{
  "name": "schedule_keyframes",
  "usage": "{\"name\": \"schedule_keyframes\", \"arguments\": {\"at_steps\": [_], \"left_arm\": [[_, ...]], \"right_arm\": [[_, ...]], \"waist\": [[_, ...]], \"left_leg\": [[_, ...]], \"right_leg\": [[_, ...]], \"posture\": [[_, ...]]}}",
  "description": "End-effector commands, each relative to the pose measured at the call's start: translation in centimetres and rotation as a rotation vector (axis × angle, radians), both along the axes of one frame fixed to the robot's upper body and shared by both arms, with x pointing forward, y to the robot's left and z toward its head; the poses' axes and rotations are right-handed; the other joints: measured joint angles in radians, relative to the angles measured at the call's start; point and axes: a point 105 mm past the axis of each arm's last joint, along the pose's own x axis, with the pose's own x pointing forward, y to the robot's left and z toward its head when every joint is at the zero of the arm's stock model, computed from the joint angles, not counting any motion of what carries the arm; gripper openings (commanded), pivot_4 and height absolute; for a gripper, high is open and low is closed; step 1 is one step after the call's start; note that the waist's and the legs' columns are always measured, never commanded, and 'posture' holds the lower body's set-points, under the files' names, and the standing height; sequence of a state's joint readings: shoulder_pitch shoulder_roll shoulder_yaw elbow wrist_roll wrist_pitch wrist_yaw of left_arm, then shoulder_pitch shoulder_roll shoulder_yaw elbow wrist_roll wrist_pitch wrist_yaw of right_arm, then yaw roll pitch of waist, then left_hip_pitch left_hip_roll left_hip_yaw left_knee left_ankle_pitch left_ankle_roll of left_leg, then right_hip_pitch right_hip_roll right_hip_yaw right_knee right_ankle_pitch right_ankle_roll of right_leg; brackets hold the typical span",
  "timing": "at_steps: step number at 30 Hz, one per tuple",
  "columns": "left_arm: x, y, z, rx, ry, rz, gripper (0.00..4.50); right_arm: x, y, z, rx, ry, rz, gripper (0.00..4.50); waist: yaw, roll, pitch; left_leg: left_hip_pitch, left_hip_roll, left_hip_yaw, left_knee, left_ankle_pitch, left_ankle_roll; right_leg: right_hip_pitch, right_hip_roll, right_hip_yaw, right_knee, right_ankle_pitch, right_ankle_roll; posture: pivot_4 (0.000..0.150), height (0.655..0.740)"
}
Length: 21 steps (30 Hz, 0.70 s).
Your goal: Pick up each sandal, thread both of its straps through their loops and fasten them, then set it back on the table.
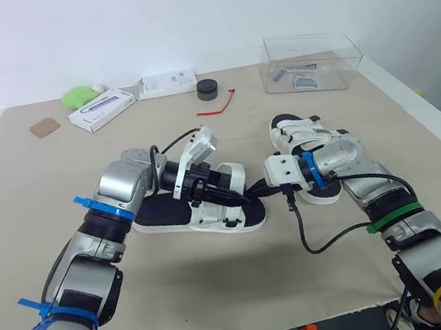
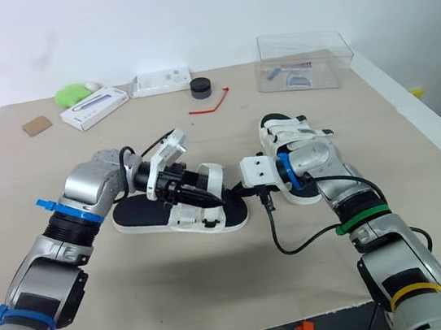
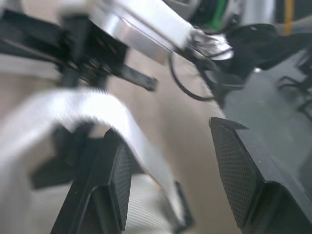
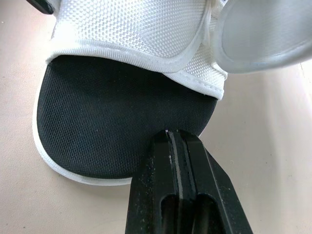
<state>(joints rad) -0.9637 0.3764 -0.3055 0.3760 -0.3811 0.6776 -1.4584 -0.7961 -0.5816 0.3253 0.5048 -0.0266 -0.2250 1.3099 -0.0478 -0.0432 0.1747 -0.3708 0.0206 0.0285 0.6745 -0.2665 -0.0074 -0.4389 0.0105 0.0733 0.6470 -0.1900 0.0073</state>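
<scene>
Left end effector [image 1: 218,192] released, straddling white strap [image 3: 92,105] of near sandal [image 1: 162,214], apparently lining up grasp. Right end effector [image 4: 174,135] clenched empty, tip pinning toe sole, likely steadying sandal on table [image 1: 222,296].

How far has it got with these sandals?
Nothing clearly finished. In hand: the left sandal lies on the table, the open left gripper at its white strap, the shut right gripper at its toe. Left: fastening it, then perhaps the right sandal.

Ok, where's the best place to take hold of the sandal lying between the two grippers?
Probably the arched white strap near its toe: it stands clear of the flat black footbed, so a finger can slip under. Come from the robot's left, where the open left gripper sits.
</scene>
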Motion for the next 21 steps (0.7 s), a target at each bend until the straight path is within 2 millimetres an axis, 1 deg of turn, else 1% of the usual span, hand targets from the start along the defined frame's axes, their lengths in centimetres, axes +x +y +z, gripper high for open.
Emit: {"name": "schedule_keyframes", "arguments": {"at_steps": [1,4,6,7,8,11,15,21], "left_arm": [[0.6,-0.2,0.5,-0.021,-0.033,0.023,2.50],[0.4,-0.2,0.2,-0.012,-0.037,0.009,1.75],[0.2,0.0,-0.1,0.002,-0.043,-0.005,0.91],[0.1,0.1,-0.3,0.006,-0.040,-0.012,0.39],[-0.3,0.3,-0.5,0.013,-0.036,-0.027,0.05],[-1.0,0.7,-1.1,0.031,-0.036,-0.054,0.05],[-1.1,1.5,-2.9,0.083,-0.059,-0.041,0.05],[-2.5,1.9,-4.1,0.097,-0.052,-0.072,0.05]], "right_arm": [[0.3,-0.7,-0.4,-0.041,0.005,-0.024,0.00],[0.3,-0.7,-0.3,-0.041,0.006,-0.026,0.00],[0.3,-0.8,-0.4,-0.043,0.007,-0.026,0.00],[0.3,-0.8,-0.4,-0.043,0.008,-0.027,0.00],[0.2,-0.8,-0.4,-0.043,0.008,-0.027,0.00],[0.2,-0.9,-0.4,-0.042,0.009,-0.029,0.00],[0.2,-0.8,-0.5,-0.042,0.012,-0.027,0.00],[0.2,-0.6,-0.6,-0.040,0.015,-0.022,0.00]], "waist": [[0.000,0.000,0.000],[0.000,0.000,0.000],[0.000,0.000,0.000],[0.000,0.000,0.000],[0.000,0.000,0.000],[0.000,0.000,0.000],[0.000,0.000,0.000],[-0.001,0.000,0.000]], "left_leg": [[0.000,0.000,0.000,0.000,0.000,0.000],[-0.001,0.000,0.000,0.000,0.000,0.000],[-0.001,0.000,0.000,0.000,0.000,0.000],[0.000,0.000,0.000,0.000,0.000,0.000],[0.000,0.000,0.000,0.000,0.000,0.000],[0.000,0.000,0.000,0.000,0.000,0.000],[0.000,0.000,0.000,0.000,0.000,0.000],[0.001,0.001,0.000,0.000,0.000,0.000]], "right_leg": [[0.000,0.000,0.000,0.000,0.000,0.000],[0.000,0.000,0.000,0.000,0.000,0.000],[0.000,0.000,0.000,0.000,0.000,0.000],[0.000,0.000,0.000,0.000,0.000,0.000],[0.000,0.000,0.000,0.000,0.000,0.000],[0.000,0.000,0.000,0.000,0.000,0.000],[0.000,0.000,0.000,0.000,0.000,0.000],[0.000,0.000,0.000,0.000,0.000,0.000]], "posture": [[0.150,0.7400],[0.150,0.7400],[0.150,0.7400],[0.150,0.7400],[0.150,0.7400],[0.150,0.7400],[0.150,0.7400],[0.150,0.7400]]}}
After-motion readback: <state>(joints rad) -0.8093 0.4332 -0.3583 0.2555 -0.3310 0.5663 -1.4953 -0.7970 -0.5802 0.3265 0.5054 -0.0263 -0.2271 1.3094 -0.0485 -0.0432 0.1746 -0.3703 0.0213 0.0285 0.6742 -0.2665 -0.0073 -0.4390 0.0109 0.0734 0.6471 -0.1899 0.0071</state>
